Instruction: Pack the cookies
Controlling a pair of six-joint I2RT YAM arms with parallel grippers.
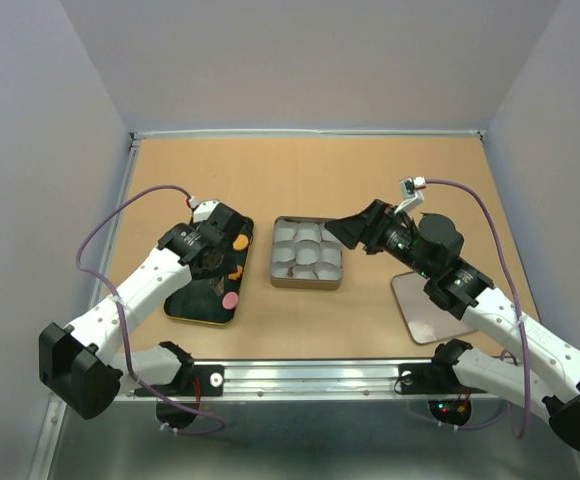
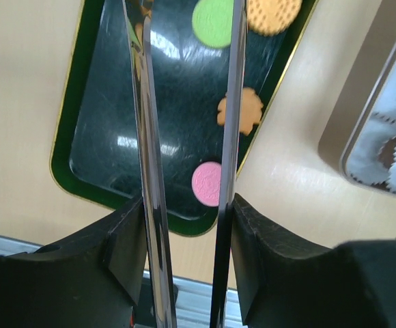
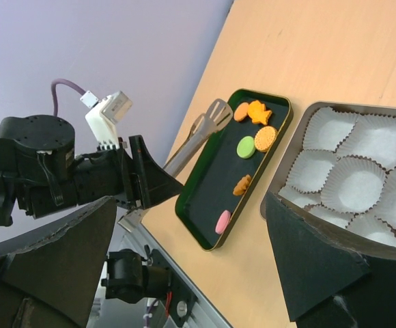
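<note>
Left arm is reaching forward over the dark green tray (image 3: 208, 191) with the wrist tipping down. Its tool (image 2: 188, 205) is clenching a pair of metal tongs (image 3: 198, 133). The two blades are running out between the fingers toward the tray's far left corner.

Right arm is coming in from the right side of the desk (image 1: 300, 170), forearm slanting inward. Its tool (image 3: 190, 198) is hanging released, fingers spread wide, hovering at the right edge of the tin (image 1: 306, 284) lined with white paper cups (image 3: 358, 181).

The cookies (image 3: 265, 139) are lying loose on the tray, and I'm counting six. The orange ones are sitting mostly at the far end, with a green one (image 2: 214, 20) beside them and a pink one (image 2: 207, 183) at the near end. None is touching the tongs. The cups are empty, and the dark brown on the tin's left side is a gap between them.
</note>
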